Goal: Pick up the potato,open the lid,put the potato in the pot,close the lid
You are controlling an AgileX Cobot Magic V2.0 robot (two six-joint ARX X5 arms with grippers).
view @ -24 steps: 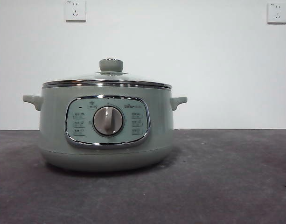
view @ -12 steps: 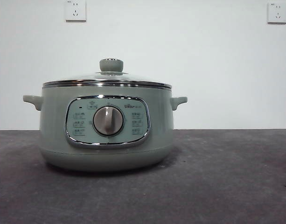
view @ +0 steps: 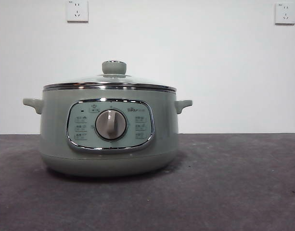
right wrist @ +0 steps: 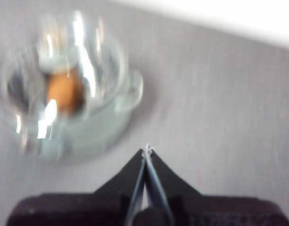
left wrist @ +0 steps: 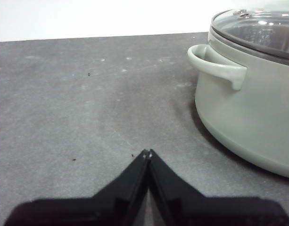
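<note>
The potato (right wrist: pixel 64 92) lies inside the pot (view: pixel 109 130), seen from the right wrist view as a blurred orange-brown lump through the glass lid (view: pixel 110 82). That view is smeared, so its exact place on the pot floor cannot be told, only that it sits under the glass. From the front the pot wall hides it wholly.

The lid rests on the pot, its steel rim meeting the pot's top edge all the way across the front, with the sage-green knob (view: pixel 114 67) upright at the middle. The left wrist view shows the same rim seated above the near side handle (left wrist: pixel 215 65). By how things lie, the task looks finished or all but finished.

The left gripper (left wrist: pixel 147 152) is low over the dark table (view: pixel 234 183), beside the pot and apart from it, its jaws pressed together on nothing. The right gripper (right wrist: pixel 147 149) is above the table, off to one side of the pot and clear of it, jaws likewise together and empty.

Little risk remains. The left gripper is nearer the handle, so a careless sideways swing could knock the pot and unsettle the lid. Whether the lid is seated at the back cannot be told from these views.
</note>
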